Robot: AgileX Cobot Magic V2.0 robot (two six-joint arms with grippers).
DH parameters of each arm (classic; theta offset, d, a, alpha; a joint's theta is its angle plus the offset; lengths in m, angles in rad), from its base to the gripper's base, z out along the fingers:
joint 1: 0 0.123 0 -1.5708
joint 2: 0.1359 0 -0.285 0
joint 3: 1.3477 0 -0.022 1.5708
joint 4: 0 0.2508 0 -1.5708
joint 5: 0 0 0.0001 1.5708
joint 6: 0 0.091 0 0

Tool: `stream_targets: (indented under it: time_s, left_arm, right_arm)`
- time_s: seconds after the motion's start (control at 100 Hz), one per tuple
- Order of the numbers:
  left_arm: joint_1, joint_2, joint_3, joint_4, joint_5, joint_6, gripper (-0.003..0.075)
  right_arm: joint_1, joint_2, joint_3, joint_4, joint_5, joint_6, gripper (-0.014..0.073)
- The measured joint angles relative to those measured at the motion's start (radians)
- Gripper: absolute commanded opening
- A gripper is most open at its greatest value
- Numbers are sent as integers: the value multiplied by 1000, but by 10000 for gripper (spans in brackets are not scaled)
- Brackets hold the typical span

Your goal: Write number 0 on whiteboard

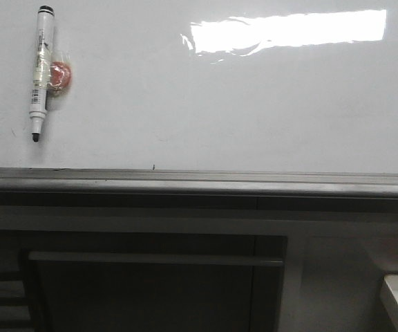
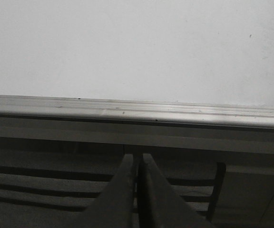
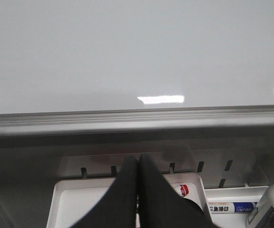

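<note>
Left gripper (image 2: 138, 164): the 2 dark fingers (image 2: 120, 190) lie pressed together, tips meeting with only a hairline seam between them, nothing held. Beyond the tips runs the grey rail (image 2: 137, 110), and past the rail the whiteboard (image 2: 127, 47). The tips are apart from both rail and board. Below the rail, behind the fingers, is a dark cabinet (image 2: 42, 156) with horizontal slats.

Right gripper (image 3: 138, 164): fingers (image 3: 122, 194) likewise closed on each other, tip to tip, empty. Beyond the tips the same rail crosses the view, then the board with a small bright glare patch. Under the fingers sits a white tray (image 3: 75, 204); a red-and-white item (image 3: 181, 190) lies in it just beside the right-hand finger, what it is cannot be told. Further to that side are a labelled marker (image 3: 227, 208) and a white bottle (image 3: 272, 202), partly cut off.

Neither gripper appears in the front view.

Whiteboard, front view (image 1: 220, 104): glossy white, a long rectangular glare (image 1: 289, 31) near its upper edge, the rail (image 1: 199, 181) along its lower edge. A marker (image 1: 40, 72) hangs on the board at far left, cap end up, black tip down, slightly tilted, with a reddish holder (image 1: 61, 76) touching its barrel. It is well apart from both grippers.

Number 0: no drawn loop shows on the board in any view; only a few tiny specks mark the surface. The writing is not yet done.
</note>
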Motion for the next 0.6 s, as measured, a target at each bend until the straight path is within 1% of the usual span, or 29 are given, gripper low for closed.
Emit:
stream_targets:
  time_s: [0.35,0.6]
  left_arm:
    - [0,0,0,0,0,0,-20]
    - [0,0,0,0,0,0,-20]
  right_arm:
    - [0,0,0,0,0,0,-67]
    - [23,0,0,0,0,0,-67]
